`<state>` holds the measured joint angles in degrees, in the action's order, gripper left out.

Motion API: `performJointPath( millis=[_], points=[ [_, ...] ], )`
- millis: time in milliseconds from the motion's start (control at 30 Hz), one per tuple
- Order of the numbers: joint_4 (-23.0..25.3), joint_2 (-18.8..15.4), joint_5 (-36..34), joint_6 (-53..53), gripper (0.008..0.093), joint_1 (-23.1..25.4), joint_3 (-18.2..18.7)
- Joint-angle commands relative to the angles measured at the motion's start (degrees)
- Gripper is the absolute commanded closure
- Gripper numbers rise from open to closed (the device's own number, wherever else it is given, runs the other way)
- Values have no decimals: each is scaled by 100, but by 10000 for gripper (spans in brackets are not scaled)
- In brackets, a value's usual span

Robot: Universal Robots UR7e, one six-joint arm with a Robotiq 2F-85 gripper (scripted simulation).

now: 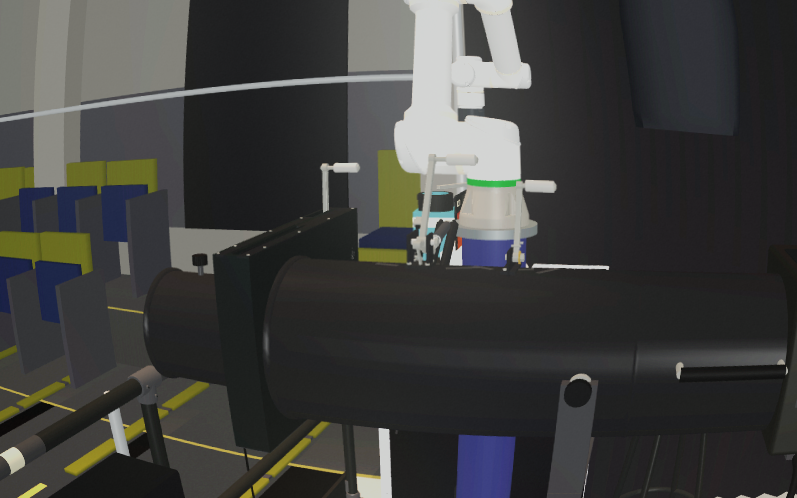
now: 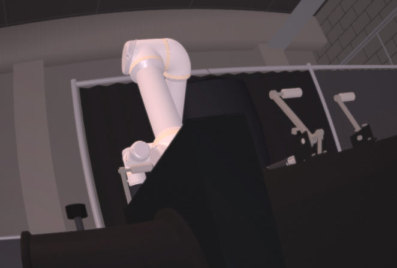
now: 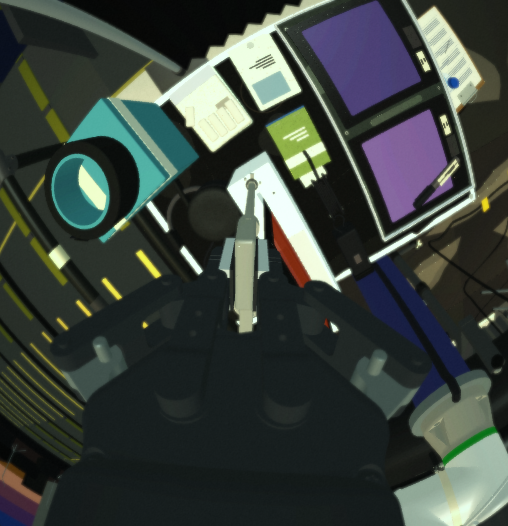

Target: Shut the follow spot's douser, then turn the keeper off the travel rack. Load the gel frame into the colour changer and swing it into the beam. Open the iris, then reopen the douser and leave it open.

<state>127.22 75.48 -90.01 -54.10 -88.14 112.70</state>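
My gripper [image 3: 243, 260] is closed on the pale handle of a lever [image 3: 244, 280], its two fingers clamped on either side of the grip. The lever's thin rod [image 3: 251, 200] runs away from me to a pivot on a white base. In the side camera the wrist [image 1: 457, 155] sits well above and behind the black follow spot barrel [image 1: 512, 347]. Three more levers stand on the barrel, one [image 1: 340, 168] over the black colour changer box [image 1: 289, 266], two [image 1: 540, 186] to the right. Two purple gel frames [image 3: 386, 115] sit in a rack below.
Behind the barrel hang black drapes [image 1: 265, 111], with rows of blue and yellow seats [image 1: 48, 248] at left. A teal camera-like unit [image 3: 111, 170] stands left of my gripper, a blue post with a clear collar [image 1: 491, 229] right of it. A rail [image 1: 48, 433] runs below.
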Motion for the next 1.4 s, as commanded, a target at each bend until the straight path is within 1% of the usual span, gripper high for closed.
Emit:
performJointPath(
  millis=[0, 467, 767, 1067, 1367],
  points=[
    [3, 4, 0, 166, 934, 0, -3],
    [2, 4, 0, 2784, 934, 0, -3],
    [2, 4, 0, 4167, 934, 0, -3],
    [1, 4, 0, 5066, 934, 0, -3],
    [1, 4, 0, 5440, 934, 0, -3]
  ],
)
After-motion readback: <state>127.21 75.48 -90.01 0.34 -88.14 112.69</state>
